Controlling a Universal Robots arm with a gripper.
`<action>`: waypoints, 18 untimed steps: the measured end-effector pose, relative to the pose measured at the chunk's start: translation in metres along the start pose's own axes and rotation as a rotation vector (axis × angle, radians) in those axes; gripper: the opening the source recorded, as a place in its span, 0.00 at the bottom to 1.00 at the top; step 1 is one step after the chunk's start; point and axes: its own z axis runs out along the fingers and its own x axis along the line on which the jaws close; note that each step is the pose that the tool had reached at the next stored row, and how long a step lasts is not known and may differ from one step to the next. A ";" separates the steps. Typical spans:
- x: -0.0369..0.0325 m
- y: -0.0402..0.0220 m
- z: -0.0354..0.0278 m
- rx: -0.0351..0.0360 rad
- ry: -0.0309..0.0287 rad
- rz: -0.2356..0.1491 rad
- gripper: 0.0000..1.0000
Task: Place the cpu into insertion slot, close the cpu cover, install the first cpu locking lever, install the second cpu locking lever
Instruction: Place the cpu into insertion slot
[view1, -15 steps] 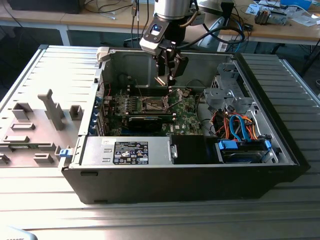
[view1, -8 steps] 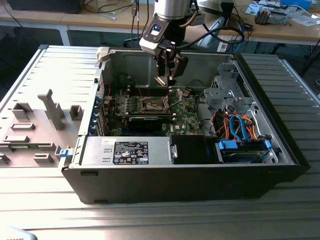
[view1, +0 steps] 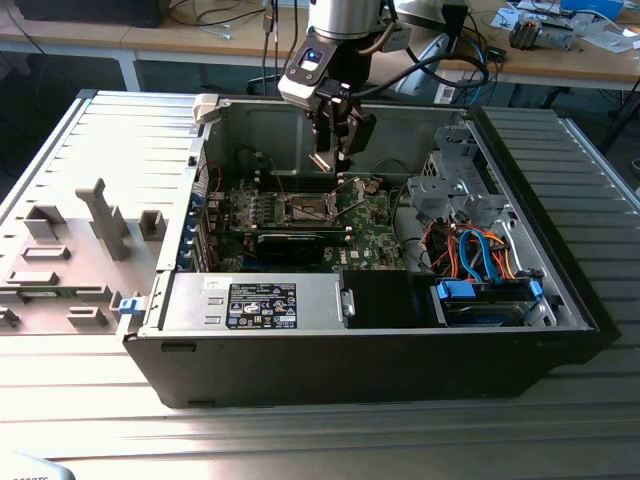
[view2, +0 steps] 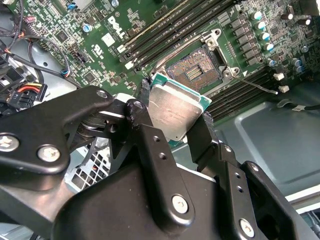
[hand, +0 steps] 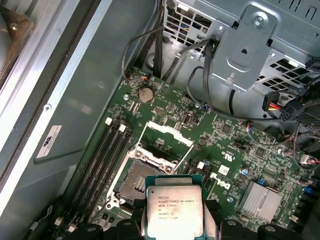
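The cpu is a small square chip with a silver-grey top, and my gripper is shut on two of its opposite edges. It hangs tilted a little above the green board, close to the insertion slot, a dark square socket with its contacts bare. In the first wrist view the cpu sits between the black fingers, just short of the slot. The cpu cover stands swung up beside the slot. A thin wire lever sticks out free beside it. In the exterior view the gripper hovers inside the open case.
Long memory slots run on both sides of the socket. A metal drive cage with cables rises near the board. The case wall, a black card and the power supply ring the board.
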 end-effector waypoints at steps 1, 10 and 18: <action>0.0000 0.0000 0.0000 0.0000 0.0000 0.001 0.54; 0.0000 0.0000 0.0002 0.0005 0.0000 0.012 0.54; 0.0000 0.0000 0.0004 0.0010 0.0000 0.022 0.54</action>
